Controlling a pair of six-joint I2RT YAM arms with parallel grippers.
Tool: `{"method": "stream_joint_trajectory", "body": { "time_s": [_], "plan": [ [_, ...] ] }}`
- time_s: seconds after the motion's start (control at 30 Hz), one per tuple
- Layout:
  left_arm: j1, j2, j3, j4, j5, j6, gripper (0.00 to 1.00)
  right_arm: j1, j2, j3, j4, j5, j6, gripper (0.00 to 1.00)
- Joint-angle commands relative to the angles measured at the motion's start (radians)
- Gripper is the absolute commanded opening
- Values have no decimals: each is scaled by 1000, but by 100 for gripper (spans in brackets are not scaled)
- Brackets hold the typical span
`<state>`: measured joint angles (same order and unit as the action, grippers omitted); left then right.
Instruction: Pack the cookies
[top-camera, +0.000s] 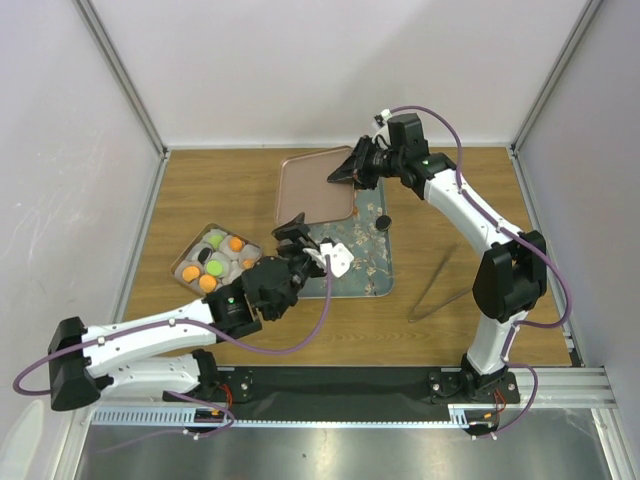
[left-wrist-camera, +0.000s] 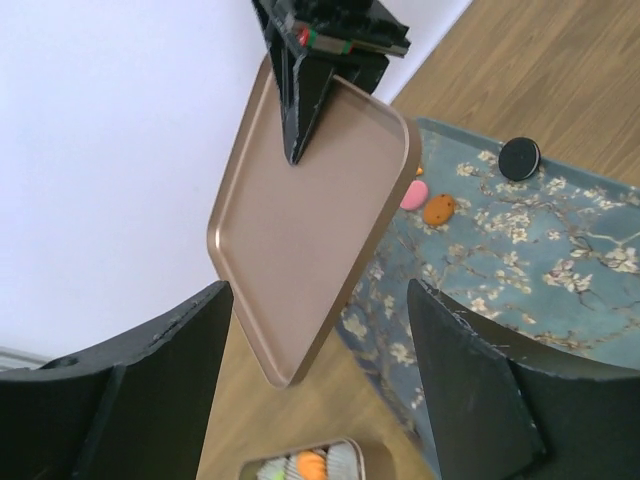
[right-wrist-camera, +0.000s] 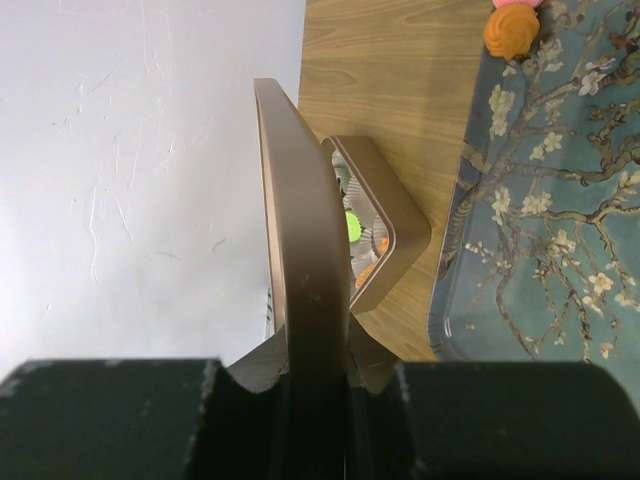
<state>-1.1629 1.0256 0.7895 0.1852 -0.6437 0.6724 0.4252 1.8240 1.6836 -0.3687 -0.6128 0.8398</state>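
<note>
At nine o'clock on the table, most cookies (top-camera: 236, 242) sit in the tin (top-camera: 191, 250); a few lie on the flowered tray (top-camera: 372, 275) at centre. They look like light, stiff, probably brittle discs, best pinched gently across the rim. Left gripper (top-camera: 300, 240): jaws apart, empty. Right gripper (top-camera: 342, 172): clamped on the lid (top-camera: 312, 190) at twelve o'clock.

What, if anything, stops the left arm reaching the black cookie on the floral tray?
Probably yes, nothing does: the left fingers stand open, the black cookie lies bare on the tray, and the lid stands aside.
</note>
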Motion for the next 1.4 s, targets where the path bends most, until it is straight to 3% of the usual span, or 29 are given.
{"method": "stream_joint_trajectory", "body": {
  "time_s": [0.0, 0.27, 0.6, 0.77, 1.0, 1.17, 1.37],
  "plan": [
    [-3, 31, -21, 123, 39, 127, 77, 6, 1, 64, 2, -4, 30, 14],
    [8, 99, -82, 262, 38, 256, 76, 17, 6, 67, -1, 5, 44, 14],
    [155, 143, -101, 424, 124, 318, 72, 32, 1, 76, -4, 1, 61, 15],
    [172, 174, -98, 419, 161, 331, 70, 32, 3, 77, -4, 2, 65, 15],
    [175, 217, -111, 533, 134, 411, 66, 40, 0, 73, -4, -5, 68, 15],
    [190, 234, -108, 574, 136, 444, 58, 40, -3, 73, -7, -10, 70, 16],
    [203, 245, -78, 568, 145, 434, 41, 40, -2, 79, -7, -18, 70, 17]
  ]
}}
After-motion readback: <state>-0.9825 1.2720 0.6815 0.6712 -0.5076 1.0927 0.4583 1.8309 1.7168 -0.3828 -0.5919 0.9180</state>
